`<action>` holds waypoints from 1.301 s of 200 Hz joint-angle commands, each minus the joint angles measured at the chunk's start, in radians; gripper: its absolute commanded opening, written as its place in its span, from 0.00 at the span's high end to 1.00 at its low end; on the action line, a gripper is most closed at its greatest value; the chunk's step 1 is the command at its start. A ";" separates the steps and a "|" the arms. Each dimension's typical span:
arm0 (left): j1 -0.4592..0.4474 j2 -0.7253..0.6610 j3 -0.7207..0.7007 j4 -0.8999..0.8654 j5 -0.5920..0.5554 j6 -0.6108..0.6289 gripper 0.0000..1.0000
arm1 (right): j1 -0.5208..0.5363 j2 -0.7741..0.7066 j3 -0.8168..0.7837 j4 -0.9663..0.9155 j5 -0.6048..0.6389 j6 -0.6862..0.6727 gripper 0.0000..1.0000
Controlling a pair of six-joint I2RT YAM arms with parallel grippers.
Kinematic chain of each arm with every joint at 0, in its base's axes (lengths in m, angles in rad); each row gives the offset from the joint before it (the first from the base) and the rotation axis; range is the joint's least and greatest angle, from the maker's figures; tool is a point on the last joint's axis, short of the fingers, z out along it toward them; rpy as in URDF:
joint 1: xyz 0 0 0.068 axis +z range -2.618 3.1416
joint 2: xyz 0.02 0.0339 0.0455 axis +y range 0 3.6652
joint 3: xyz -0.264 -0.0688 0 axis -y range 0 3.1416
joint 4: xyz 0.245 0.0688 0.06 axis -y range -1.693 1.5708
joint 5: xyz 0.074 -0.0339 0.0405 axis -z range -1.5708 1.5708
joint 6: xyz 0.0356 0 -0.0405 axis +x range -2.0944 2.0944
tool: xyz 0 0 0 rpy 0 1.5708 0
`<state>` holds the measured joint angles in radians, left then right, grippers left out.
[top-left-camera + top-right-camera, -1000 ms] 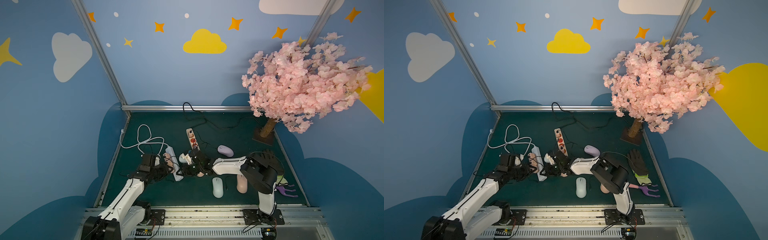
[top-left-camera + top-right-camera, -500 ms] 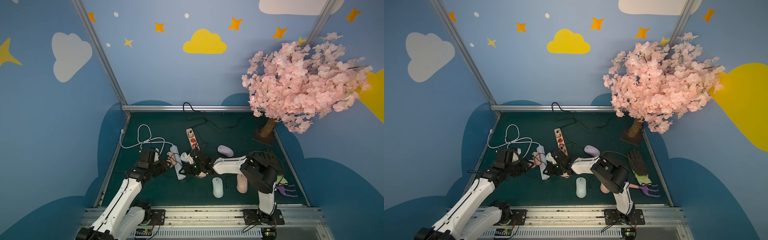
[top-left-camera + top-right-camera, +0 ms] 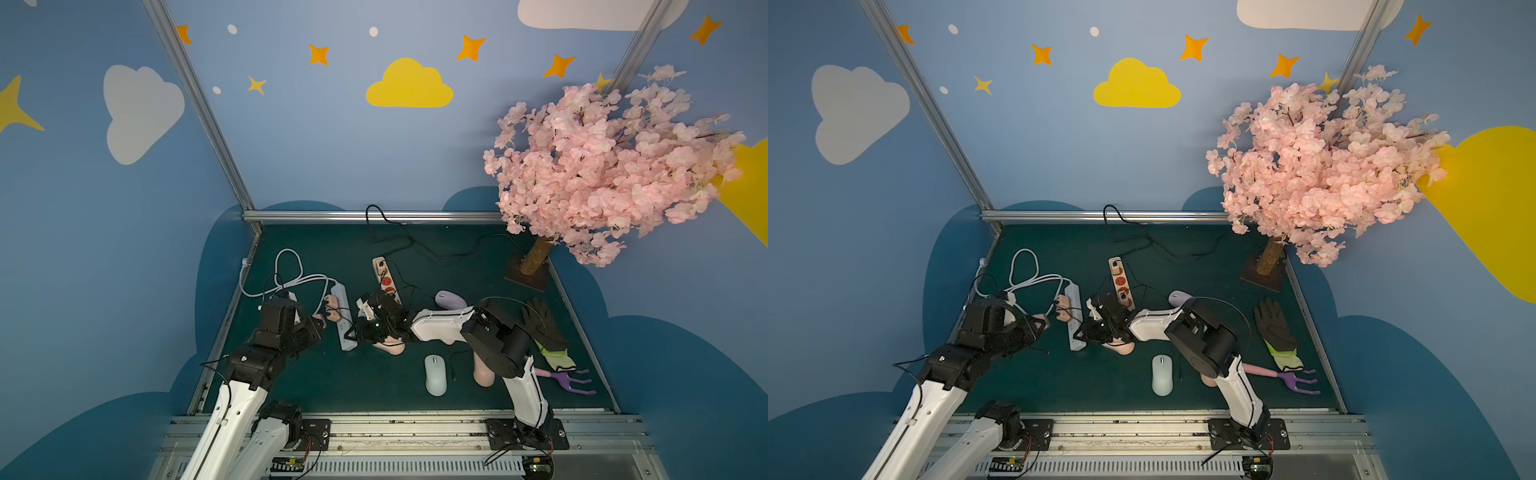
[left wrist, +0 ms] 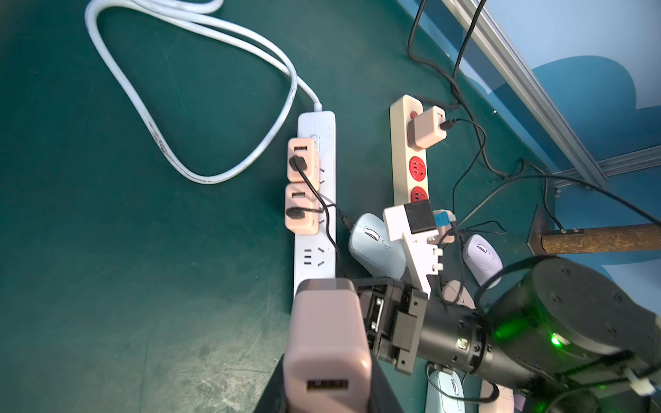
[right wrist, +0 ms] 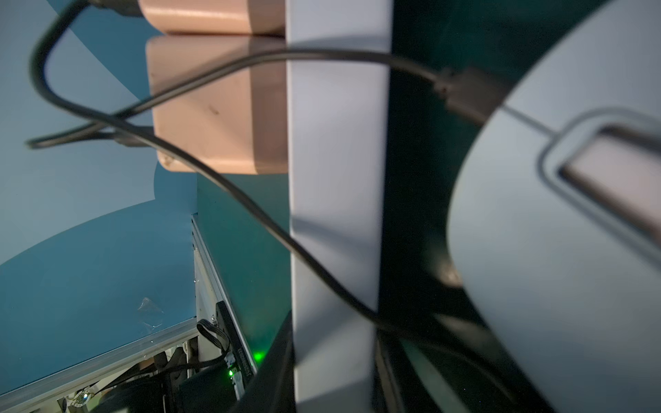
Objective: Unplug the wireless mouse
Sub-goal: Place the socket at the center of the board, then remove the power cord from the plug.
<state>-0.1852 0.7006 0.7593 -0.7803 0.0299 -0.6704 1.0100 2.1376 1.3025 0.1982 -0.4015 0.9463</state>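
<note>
- Two pink chargers (image 4: 302,162) sat in the white strip (image 4: 314,257), each with a black lead. A beige strip (image 4: 400,168) lay beside it, carrying two more.
- A lilac mouse (image 3: 451,299), a white mouse (image 3: 435,374), a glove (image 3: 542,322) and a tree (image 3: 602,166) lay off to the right.
- My left gripper (image 3: 314,328) pinched a spare charger (image 4: 327,336), clear of the strip, its port empty.
- My right gripper (image 3: 362,331) was closed on the white strip.
- The blue mouse (image 4: 373,246) lay between the two strips, partly covered by my right wrist. A cable (image 5: 322,57) crossed the white strip, its plug seated in the mouse's nose.
</note>
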 commanded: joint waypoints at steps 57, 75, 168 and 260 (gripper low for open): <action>0.004 0.003 0.031 -0.057 0.014 0.052 0.96 | 0.010 -0.076 0.039 -0.076 0.028 -0.088 0.48; 0.005 0.012 0.035 -0.035 0.057 0.074 0.96 | 0.026 -0.145 -0.013 -0.062 0.047 -0.108 0.45; -0.084 0.168 0.086 0.145 0.398 0.138 0.96 | 0.120 -0.662 -0.407 -0.069 0.256 -0.444 0.39; -0.338 0.337 0.207 0.260 0.532 0.133 0.96 | 0.119 -1.032 -0.415 -0.496 0.536 -0.893 0.26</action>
<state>-0.4973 1.0119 0.9279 -0.5655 0.4957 -0.5491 1.1275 1.1820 0.8402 -0.1188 0.0444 0.1993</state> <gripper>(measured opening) 0.285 0.751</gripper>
